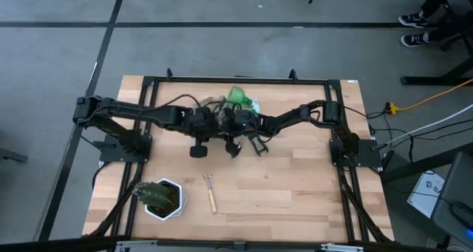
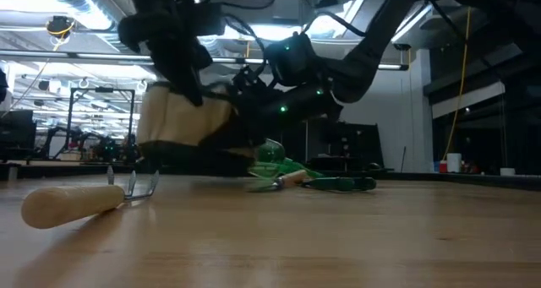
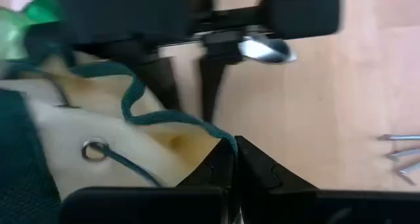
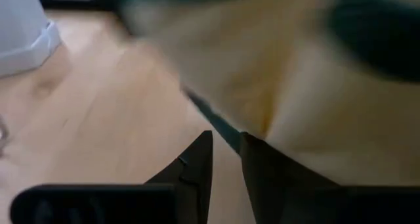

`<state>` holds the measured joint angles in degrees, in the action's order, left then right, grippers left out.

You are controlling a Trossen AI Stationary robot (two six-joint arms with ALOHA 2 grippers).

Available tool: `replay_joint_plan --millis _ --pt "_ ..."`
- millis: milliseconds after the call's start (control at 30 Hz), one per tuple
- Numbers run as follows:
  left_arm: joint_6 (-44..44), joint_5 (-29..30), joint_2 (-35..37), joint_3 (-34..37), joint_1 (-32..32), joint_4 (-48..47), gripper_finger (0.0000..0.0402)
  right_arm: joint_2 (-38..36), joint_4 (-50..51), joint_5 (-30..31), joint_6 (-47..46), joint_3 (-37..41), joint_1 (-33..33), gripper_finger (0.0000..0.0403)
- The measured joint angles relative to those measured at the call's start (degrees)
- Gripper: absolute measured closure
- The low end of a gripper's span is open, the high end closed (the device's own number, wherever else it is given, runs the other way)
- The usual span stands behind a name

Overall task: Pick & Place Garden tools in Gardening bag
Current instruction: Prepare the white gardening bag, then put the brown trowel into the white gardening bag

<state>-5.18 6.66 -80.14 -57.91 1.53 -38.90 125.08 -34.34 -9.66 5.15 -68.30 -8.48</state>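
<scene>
The cream gardening bag (image 3: pixel 79 142) with dark green trim stands at the table's far middle (image 1: pixel 213 106), mostly hidden under both arms in the high view. My left gripper (image 3: pixel 233 168) is shut on its green cord. My right gripper (image 4: pixel 226 155) meets the bag from the opposite side, with the green edge running in between its fingers. The green spray bottle (image 1: pixel 239 97) lies just beyond the bag. In the low view more tools (image 2: pixel 334 184) lie on the table beside the bottle. The wooden-handled little rake (image 1: pixel 211 193) lies flat near the front edge. My left gripper pinches the bag's loose green cord between its two fingers, slanting down from the table's left. The cream wall sags slack beside the fingers. My right gripper has the bag's green edge (image 4: pixel 220 132) between its fingers, coming nearly level from the table's right. Blur hides the rest.
A white pot with a green plant (image 1: pixel 162 199) stands at the near left corner. The rake's handle (image 2: pixel 63 205) lies close to the low camera. Bare wood (image 1: pixel 295 193) stretches over the near right of the table.
</scene>
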Motion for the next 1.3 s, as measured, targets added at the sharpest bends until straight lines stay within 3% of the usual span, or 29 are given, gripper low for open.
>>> replay_joint_plan --millis 267,500,867,1033,1300 --pt "7.69 -3.96 0.0 3.28 -1.36 -0.11 0.0398 -0.02 5.58 1.49 -2.84 -0.16 -1.11 0.032" --pt "10.43 -3.33 0.0 4.87 -1.33 1.62 0.038 -0.01 11.75 0.86 -2.84 -0.12 -0.86 0.032" --pt "14.15 -5.7 0.0 4.79 -1.26 1.65 0.0275 -0.02 13.02 0.44 -3.87 -0.12 -0.82 0.032" --pt "14.97 -6.84 0.0 1.29 -1.02 0.9 0.0226 -0.46 14.04 -4.73 -5.25 -0.08 -1.21 0.032" --pt "14.56 -7.08 0.02 -5.13 -1.02 -2.73 0.0204 -3.56 17.82 -9.34 -5.51 0.01 -2.43 0.032"
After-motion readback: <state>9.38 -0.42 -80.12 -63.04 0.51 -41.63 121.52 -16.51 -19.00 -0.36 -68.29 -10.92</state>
